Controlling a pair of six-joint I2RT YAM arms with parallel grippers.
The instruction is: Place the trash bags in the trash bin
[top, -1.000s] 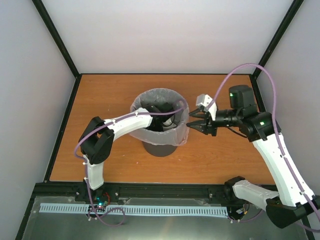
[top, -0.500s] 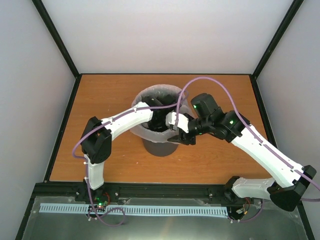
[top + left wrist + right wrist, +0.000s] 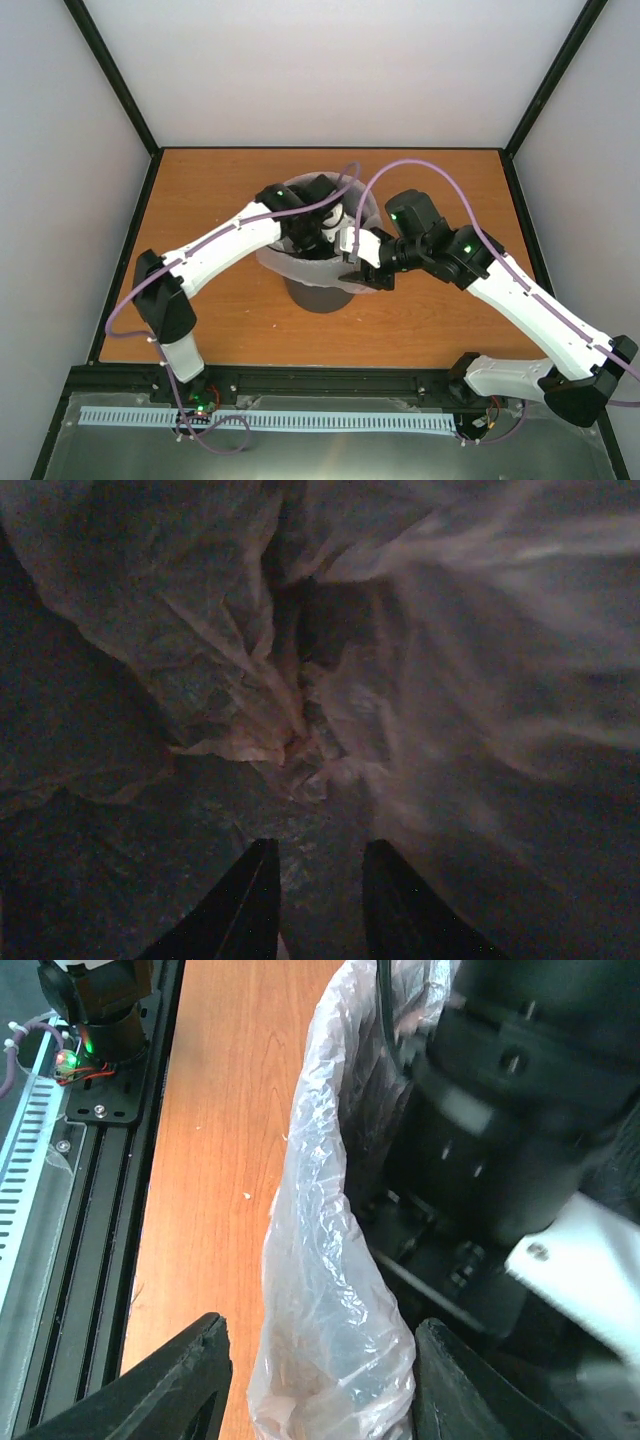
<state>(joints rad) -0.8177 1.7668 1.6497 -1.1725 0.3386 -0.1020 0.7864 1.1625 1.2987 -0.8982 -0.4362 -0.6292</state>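
The dark grey trash bin (image 3: 318, 296) stands mid-table. The pale-pink translucent trash bag (image 3: 272, 262) lines it, folded out over the rim. My left gripper (image 3: 318, 238) reaches down inside the bin. In the left wrist view its dark fingers (image 3: 250, 900) stand slightly apart over crumpled bag film (image 3: 250, 680), open, with nothing seen between them. My right gripper (image 3: 362, 272) is at the bin's front-right rim. In the right wrist view it (image 3: 325, 1365) is open wide, its fingers either side of a hanging fold of the bag (image 3: 320, 1260) without pinching it.
The bin sits on an orange wooden table (image 3: 200, 300) enclosed by white walls and black corner posts. A black rail (image 3: 300, 378) runs along the near edge. The left arm's base (image 3: 100, 1010) shows beside that rail. The left wrist's dark body (image 3: 500, 1130) fills the bin's mouth.
My right gripper came down a little to the bin's front-right rim, straddling the bag's fold. The left arm rose and its fingers parted a little.
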